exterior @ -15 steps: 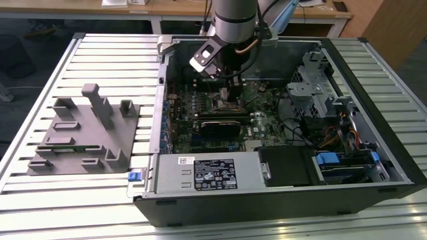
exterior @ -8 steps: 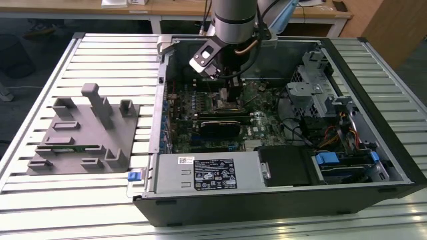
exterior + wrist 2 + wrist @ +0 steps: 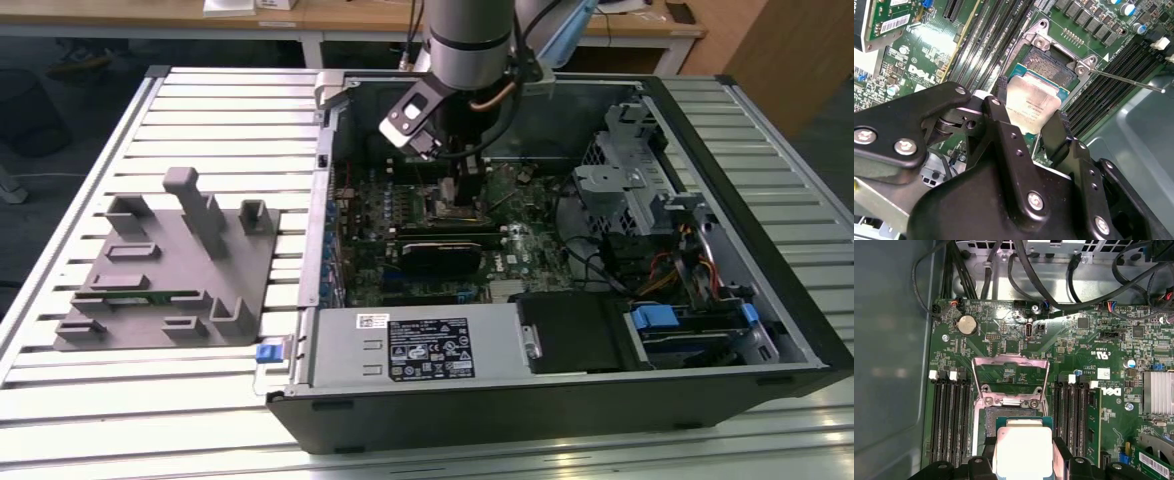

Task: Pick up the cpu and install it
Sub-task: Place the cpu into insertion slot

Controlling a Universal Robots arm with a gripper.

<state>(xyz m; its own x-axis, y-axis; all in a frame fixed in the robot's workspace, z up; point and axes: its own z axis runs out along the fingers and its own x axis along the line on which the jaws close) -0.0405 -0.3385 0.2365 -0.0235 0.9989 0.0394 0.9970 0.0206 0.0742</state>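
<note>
The fingers (image 3: 1055, 131) are squeezed tight on two sides of the cpu (image 3: 1031, 106), which hangs flat, partly over the open socket (image 3: 1046, 67), not yet in it.

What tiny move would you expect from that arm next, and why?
Probably a slight shift to centre the cpu over the socket: the gripper holds the chip so that it overlaps only part of the exposed pins.
</note>
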